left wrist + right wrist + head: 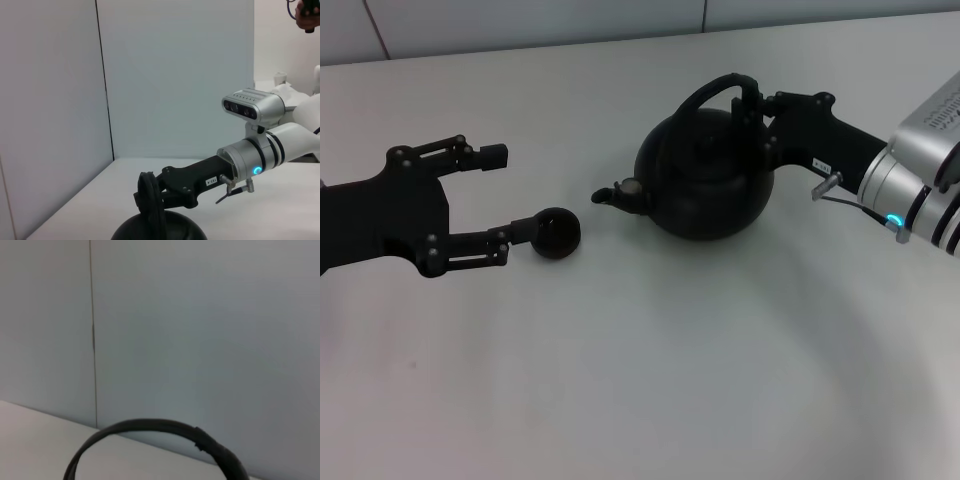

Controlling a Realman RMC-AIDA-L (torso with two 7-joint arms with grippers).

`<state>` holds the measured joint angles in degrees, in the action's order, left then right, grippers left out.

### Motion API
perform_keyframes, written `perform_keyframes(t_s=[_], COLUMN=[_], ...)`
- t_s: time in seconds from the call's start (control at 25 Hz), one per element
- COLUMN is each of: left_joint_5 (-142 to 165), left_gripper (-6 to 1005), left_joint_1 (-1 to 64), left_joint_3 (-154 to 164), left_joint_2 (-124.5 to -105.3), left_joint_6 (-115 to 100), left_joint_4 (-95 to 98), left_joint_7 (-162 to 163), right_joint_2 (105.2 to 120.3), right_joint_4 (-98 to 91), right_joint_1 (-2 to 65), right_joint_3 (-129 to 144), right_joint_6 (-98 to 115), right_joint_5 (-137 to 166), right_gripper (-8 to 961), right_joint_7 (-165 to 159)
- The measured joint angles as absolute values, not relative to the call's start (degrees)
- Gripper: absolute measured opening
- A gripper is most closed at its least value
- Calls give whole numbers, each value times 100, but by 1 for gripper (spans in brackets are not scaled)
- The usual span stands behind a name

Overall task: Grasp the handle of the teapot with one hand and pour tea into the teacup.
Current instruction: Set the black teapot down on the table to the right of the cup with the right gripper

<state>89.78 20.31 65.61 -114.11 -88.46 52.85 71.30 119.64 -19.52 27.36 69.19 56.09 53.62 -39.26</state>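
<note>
The teapot (pixel 705 175) stands on the white table (pixel 650 380) in the upper middle of the head view, its short spout (pixel 610 194) pointing toward the frame's left. The teacup (pixel 557 233) sits just left of and slightly below that spout, near it but apart — so the pour line runs leftward from pot to cup.

The right hand (pixel 752 100) reaches in from the right edge of the frame and meets the handle (pixel 715 92) at its right end. In the left wrist view its dark fingers appear clenched on the handle (pixel 148 202), though the contact itself is partly hidden. The pot looks level and resting on the table, so I judge the grasp is made and the lift and tilt are already done.

The left hand (pixel 500 195) lies at the left of the frame, fingers spread wide, the lower fingertip (pixel 520 234) touching or just beside the teacup — I cannot tell which. It grips nothing.

The coming move turns on letting go of the handle, the pot upright on the table.
</note>
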Motion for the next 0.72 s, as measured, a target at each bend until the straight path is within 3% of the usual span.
perform_keyframes(t_s=[0.72], left_joint_5=[9080], left_gripper=[809], left_joint_1=[1999], left_joint_3=[6556], left_joint_2=[-11426], left_joint_6=[-8909], left_joint_4=[5297], left_joint_7=[7128], right_joint_2=[11932], right_joint_4=[-1714], right_joint_1=[2672], right_joint_3=[6775], right_joint_6=[5571], right_joint_5=[5281], right_gripper=[93], right_joint_7=[-3865])
